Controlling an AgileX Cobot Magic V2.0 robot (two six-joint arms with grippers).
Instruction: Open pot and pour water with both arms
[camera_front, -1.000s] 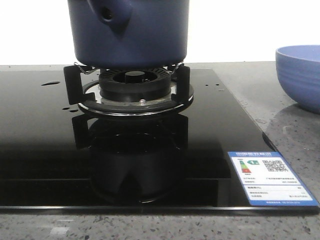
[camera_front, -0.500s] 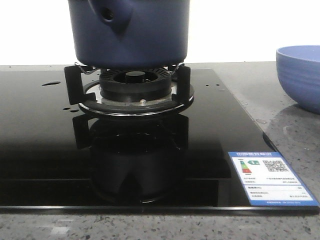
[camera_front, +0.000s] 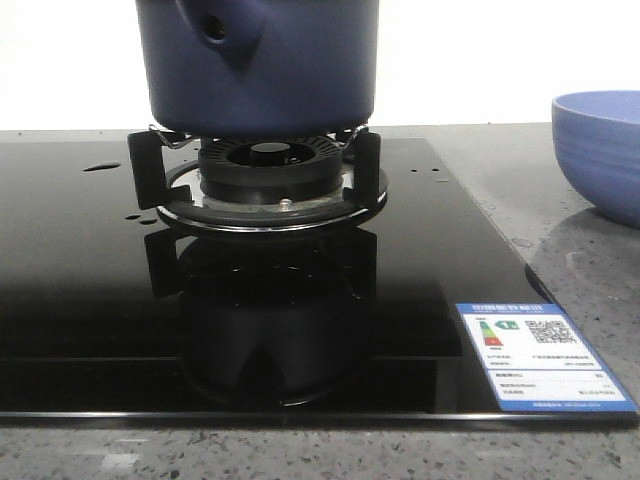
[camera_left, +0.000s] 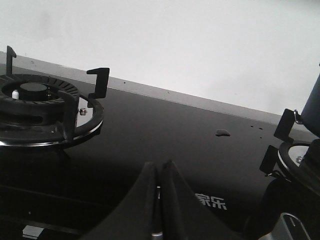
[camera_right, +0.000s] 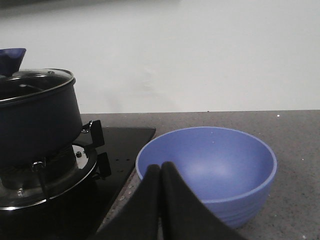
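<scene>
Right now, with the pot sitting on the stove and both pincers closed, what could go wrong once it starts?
1. The pot rests on narrow burner prongs; a sideways nudge might tip it.
2. The glass lid is on, and could slip when lifted.
3. Droplets already lie on the glossy stove top, and the bowl stands off to the side, so carried water may spill.

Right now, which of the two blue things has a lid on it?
The dark navy pot on the burner has a glass lid on top. The lighter blue bowl beside the stove is open and empty.
</scene>
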